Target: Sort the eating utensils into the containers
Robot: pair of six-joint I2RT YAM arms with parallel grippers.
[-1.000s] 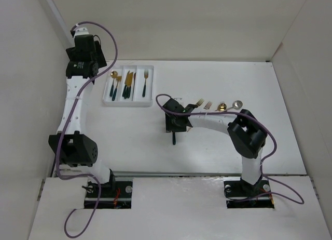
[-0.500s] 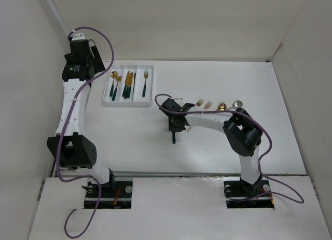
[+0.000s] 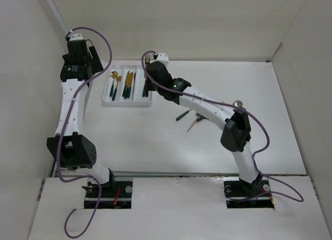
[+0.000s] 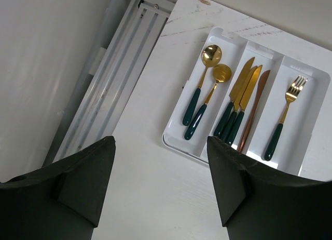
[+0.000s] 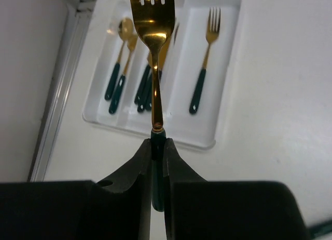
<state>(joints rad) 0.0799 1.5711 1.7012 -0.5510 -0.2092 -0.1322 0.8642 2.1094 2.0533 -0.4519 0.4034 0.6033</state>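
Fork (image 5: 153,53) with a gold head and dark green handle is up in the right gripper (image 5: 157,144). The fingers are pinched tight on the handle end and the tines point at the far edge of the bench. It hangs over the white tray (image 4: 310,115), roughly where the middle and right compartments meet going by the wrist view. It's well above the table. The tray sits near the far left corner, compartments running near-to-far. Inside are two spoons (image 4: 193,105) in the left slot, four knives (image 4: 231,112) in the middle (three gold, one copper), and another fork (image 4: 282,118) alone in the right slot.

Right arm is stretched long from its base at the near edge, elbow out on the right half of the bench, forearm slanting across to the tray's right side. Left arm stands tall along the left edge. The left gripper (image 4: 161,146) is spread wide with nothing in it, looking down at the tray from the far left corner.

Loose stuff on the table (image 3: 155,146): a green-handled piece (image 3: 182,115) and a copper piece (image 3: 193,124) close together just on the near side of the right forearm. There's also a silver spoon (image 3: 237,103) poking out behind that arm, nearer the right edge.
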